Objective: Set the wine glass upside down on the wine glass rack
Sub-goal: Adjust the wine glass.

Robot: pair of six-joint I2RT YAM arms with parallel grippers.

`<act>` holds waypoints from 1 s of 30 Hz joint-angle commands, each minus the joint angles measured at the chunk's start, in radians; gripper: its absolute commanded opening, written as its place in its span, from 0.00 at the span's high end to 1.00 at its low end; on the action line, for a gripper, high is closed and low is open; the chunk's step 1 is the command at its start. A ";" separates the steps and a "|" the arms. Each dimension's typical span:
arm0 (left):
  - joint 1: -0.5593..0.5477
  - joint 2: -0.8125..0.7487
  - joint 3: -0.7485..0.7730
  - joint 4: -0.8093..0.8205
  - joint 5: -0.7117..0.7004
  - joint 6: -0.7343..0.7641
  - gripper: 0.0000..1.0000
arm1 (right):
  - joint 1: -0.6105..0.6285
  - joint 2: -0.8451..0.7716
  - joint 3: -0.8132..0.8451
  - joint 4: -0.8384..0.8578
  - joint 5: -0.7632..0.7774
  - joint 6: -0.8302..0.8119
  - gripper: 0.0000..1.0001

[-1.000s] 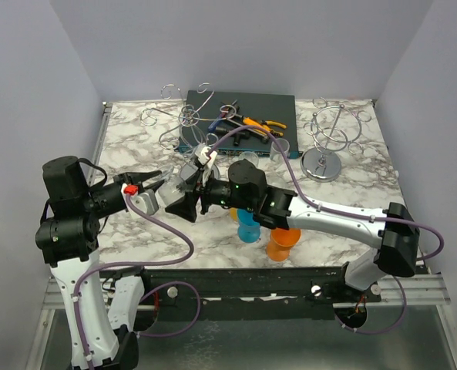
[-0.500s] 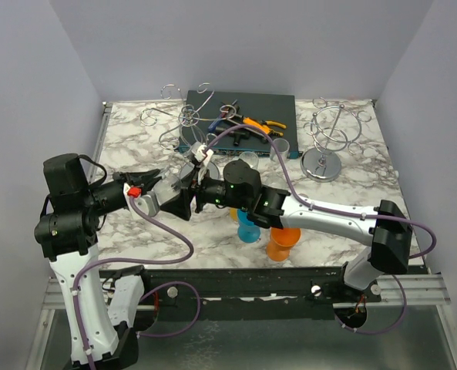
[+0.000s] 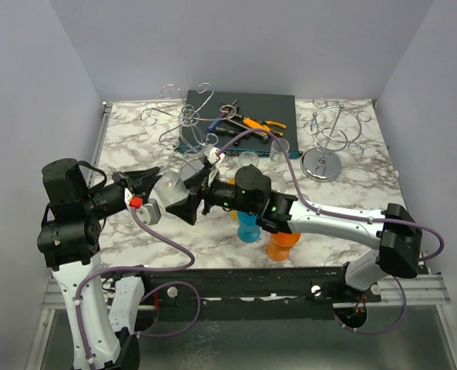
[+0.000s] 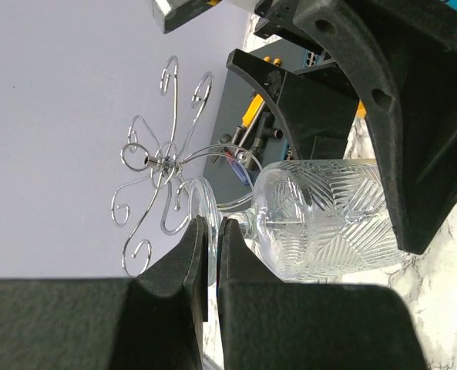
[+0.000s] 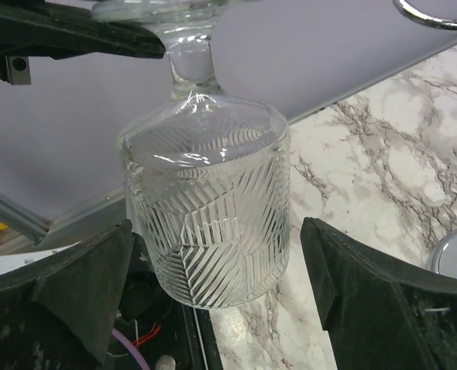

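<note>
While left end effector (image 4: 211,235) pinches wine glass (image 4: 320,220), right end effector (image 5: 216,266) splayed

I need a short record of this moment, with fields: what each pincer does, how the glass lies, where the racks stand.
left pincer: shut on the foot of the wine glass
right pincer: open around the bowl, not touching it
glass pose: roughly upside down, held in the air
racks: left wire rack and right wire rack, both at the far side

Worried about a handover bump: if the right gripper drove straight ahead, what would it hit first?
Likely the wine glass, its bowl between the right gripper's open fingers; the left gripper holds its foot.
</note>
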 commanded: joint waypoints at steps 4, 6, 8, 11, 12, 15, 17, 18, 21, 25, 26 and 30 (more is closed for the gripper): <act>0.003 -0.016 0.006 0.053 0.062 0.013 1.00 | -0.009 -0.020 -0.009 0.093 -0.005 0.002 0.13; 0.001 -0.013 0.012 0.053 0.071 0.005 1.00 | -0.010 -0.007 0.002 0.100 -0.008 0.001 0.17; 0.001 -0.011 0.016 0.053 0.075 0.000 1.00 | -0.010 0.008 0.017 0.097 -0.009 0.001 0.23; 0.002 -0.003 0.028 0.053 0.070 0.003 1.00 | -0.010 0.023 0.026 0.089 -0.008 0.003 0.28; 0.002 -0.002 0.033 0.053 0.069 0.002 1.00 | -0.010 0.025 0.024 0.089 -0.008 0.006 0.29; 0.002 0.001 0.037 0.053 0.067 0.007 1.00 | -0.010 0.031 0.021 0.089 -0.010 0.007 0.25; 0.002 0.001 0.037 0.053 0.069 0.009 1.00 | -0.011 0.036 0.023 0.089 -0.008 0.010 0.18; 0.002 0.001 0.038 0.053 0.069 0.008 1.00 | -0.011 0.040 0.024 0.090 -0.007 0.010 0.15; 0.002 0.002 0.040 0.053 0.069 0.006 1.00 | -0.011 0.049 0.035 0.093 -0.010 0.010 0.12; 0.001 -0.001 0.042 0.053 0.071 0.000 1.00 | -0.012 0.055 0.040 0.112 -0.007 0.000 0.20; 0.001 -0.001 0.044 0.053 0.072 -0.005 1.00 | -0.012 0.056 0.039 0.119 -0.002 0.001 0.24; 0.002 0.004 0.056 0.053 0.072 -0.022 1.00 | -0.013 0.047 0.011 0.169 0.035 -0.002 0.37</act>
